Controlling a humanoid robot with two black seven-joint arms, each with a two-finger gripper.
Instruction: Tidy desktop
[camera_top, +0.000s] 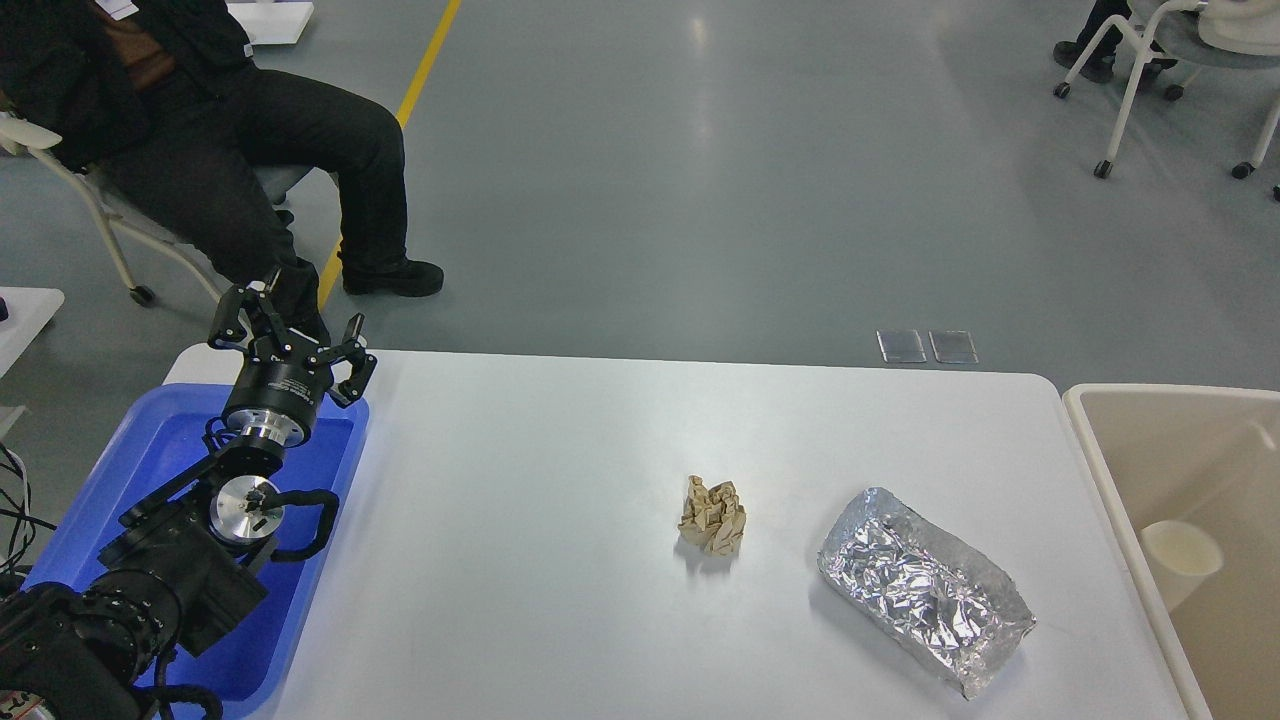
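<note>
Two loose items lie on the desktop (520, 520), the wide white tabletop that fills the lower centre of the head view. A crumpled wad of brown paper (713, 516) sits near the middle. A crinkled foil-wrapped package (922, 587) lies to its right, apart from it and angled toward the near right corner.

A blue tray (340, 470) rests on the left end of the tabletop. The left arm extends over this tray. The left gripper (290, 335) is raised above the tray's far edge with both fingers spread wide apart; nothing is held between them. The right gripper does not appear in the view.

A beige bin (1100, 450) with a white rim stands just beside the right edge of the tabletop. A pale round cup (1182, 549) lies inside it.

A seated person in dark clothing (250, 150) is beyond the far left corner.
</note>
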